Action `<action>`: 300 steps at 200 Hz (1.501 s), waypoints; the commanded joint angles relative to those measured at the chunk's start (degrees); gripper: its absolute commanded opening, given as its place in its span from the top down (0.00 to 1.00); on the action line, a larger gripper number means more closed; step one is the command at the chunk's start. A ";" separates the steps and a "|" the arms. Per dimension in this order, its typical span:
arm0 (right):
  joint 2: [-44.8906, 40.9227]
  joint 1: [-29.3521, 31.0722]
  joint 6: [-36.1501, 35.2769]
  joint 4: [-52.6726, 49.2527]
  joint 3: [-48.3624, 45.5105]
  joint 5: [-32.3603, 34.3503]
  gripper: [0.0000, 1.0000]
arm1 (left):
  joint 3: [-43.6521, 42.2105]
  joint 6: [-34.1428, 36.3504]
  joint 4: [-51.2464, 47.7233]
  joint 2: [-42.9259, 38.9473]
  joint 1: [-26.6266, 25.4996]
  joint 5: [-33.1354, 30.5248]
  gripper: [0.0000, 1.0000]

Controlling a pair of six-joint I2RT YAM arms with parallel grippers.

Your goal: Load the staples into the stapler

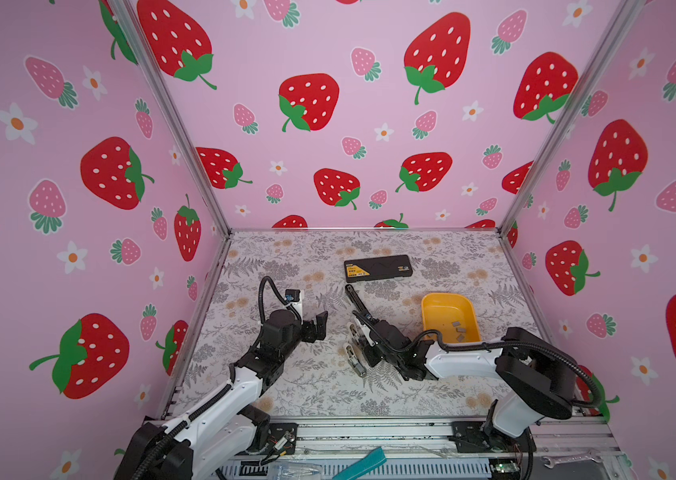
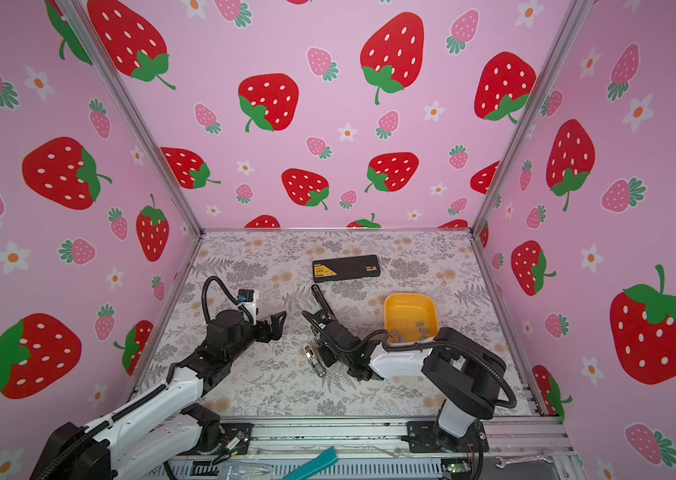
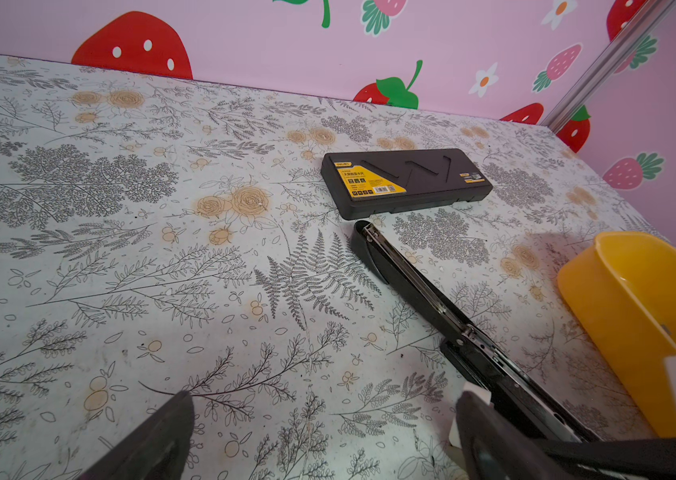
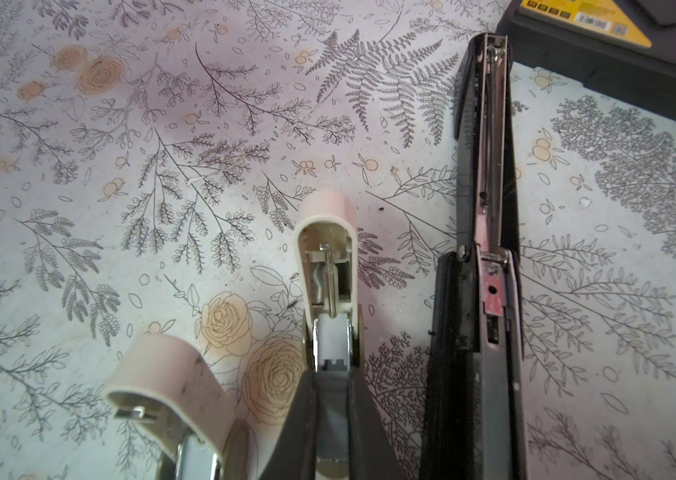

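The black stapler (image 1: 357, 301) (image 2: 322, 301) (image 3: 411, 286) (image 4: 490, 166) lies opened flat mid-table, its metal channel facing up. The staples (image 1: 459, 326) (image 2: 421, 326), small grey strips, lie inside a yellow bin (image 1: 444, 309) (image 2: 409, 303) (image 3: 639, 291) to the stapler's right. Two cream staplers lie opened beside the black one. My right gripper (image 1: 367, 343) (image 2: 324, 347) (image 4: 330, 382) is shut on one of the cream staplers. Left of the staplers, my left gripper (image 1: 319, 326) (image 2: 276, 326) (image 3: 324, 403) hangs open and holds nothing.
A black box with a yellow label (image 1: 378, 268) (image 2: 346, 268) (image 3: 403, 183) (image 4: 619, 37) lies just behind the black stapler's far end. Pink strawberry walls close three sides. A wrench (image 1: 569, 459) and a teal strip (image 1: 361, 463) lie on the front rail.
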 commanded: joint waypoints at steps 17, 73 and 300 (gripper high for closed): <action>1.10 0.25 -1.28 1.14 1.89 0.29 0.91 | 2.74 -0.26 0.81 0.27 0.29 0.15 0.01; 2.39 0.16 -1.55 0.88 2.51 0.44 0.91 | 2.74 -0.50 0.85 0.43 0.24 0.06 0.01; 4.49 -0.46 -2.40 -0.09 3.13 1.38 0.91 | 3.17 -0.55 1.10 1.90 0.28 -0.20 0.01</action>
